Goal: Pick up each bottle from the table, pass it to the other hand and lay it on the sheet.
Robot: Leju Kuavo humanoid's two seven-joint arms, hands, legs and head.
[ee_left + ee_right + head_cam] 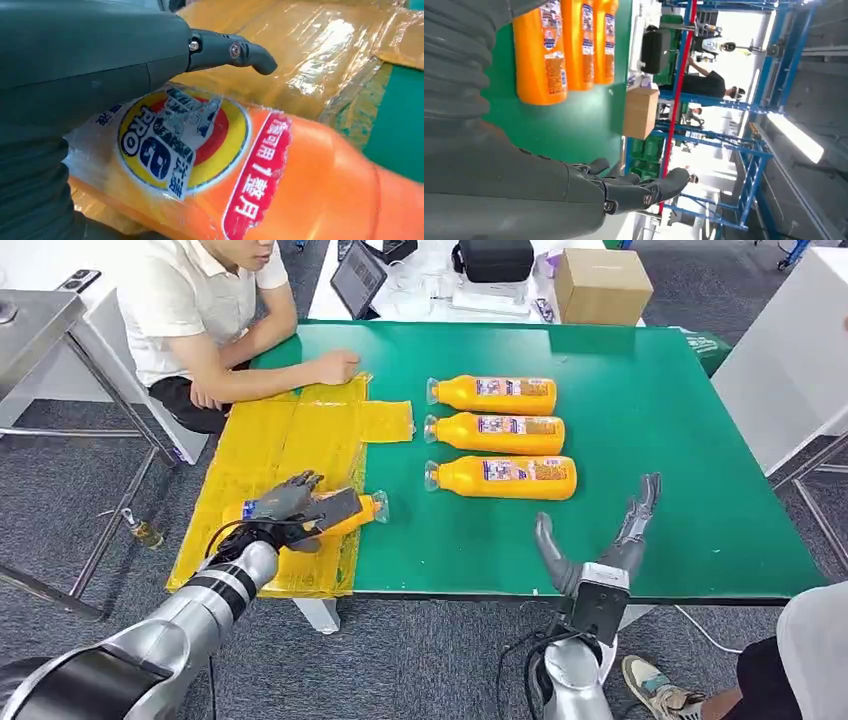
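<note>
Sheet (290, 440): my left hand (300, 508) and its bottle (362, 510) fill the near end; bare yellow beyond.
Sheet's far end: a person's hand (335, 367) rests there.
Right of sheet: three bottles (500, 435) in a row, narrow gaps.
Right of row: open green table (680, 440) around my spread right hand (610, 540).

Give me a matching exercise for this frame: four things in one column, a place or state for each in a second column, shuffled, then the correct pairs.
1. left hand
2. right hand
3. cardboard box
4. person's hand

A. open, holding nothing, over the near table edge
B. resting on the far end of the yellow sheet
C. on the white table beyond the green one
D. letting go of a bottle on the sheet

Pairs: 1-D, 2-A, 3-C, 4-B
</note>
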